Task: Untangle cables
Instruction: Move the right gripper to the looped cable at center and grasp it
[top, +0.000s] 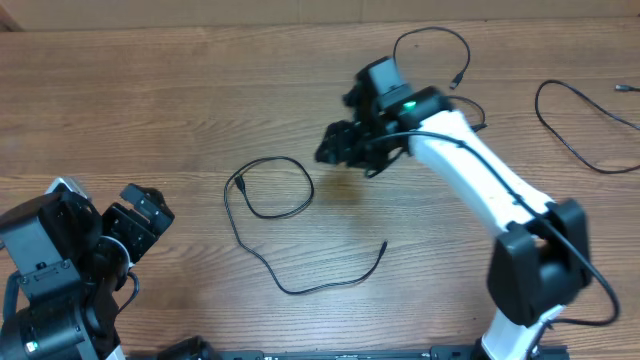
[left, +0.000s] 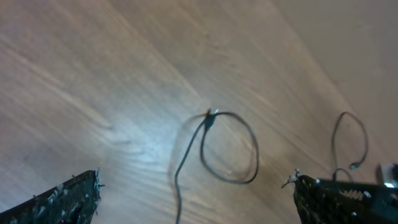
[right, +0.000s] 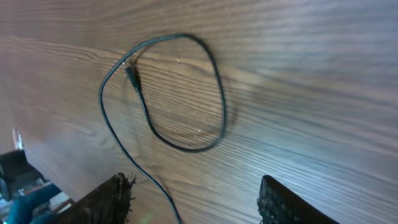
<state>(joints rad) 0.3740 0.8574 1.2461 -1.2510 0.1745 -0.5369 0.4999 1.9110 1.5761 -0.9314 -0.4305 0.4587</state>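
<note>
Jaws of the right gripper (right: 194, 186) stand apart, nothing between them; left gripper (left: 194, 180) gapes wide and empty at lower left of the overhead view, well off from the work. Three cables lie apart from each other: one at top centre (top: 430, 30), one at far right (top: 539, 105), and the middle cable (right: 222, 106), coiled in a loop that crosses itself beside its plug (right: 132, 78). In the right wrist view, loop sits above the jaw gap, untouched; its tail runs down toward the left finger. Step in hand, by my reading: approach to the loop. Next move calls for dropping onto one strand near the plug, pinching it cleanly, then drawing that end out to open the loop.
</note>
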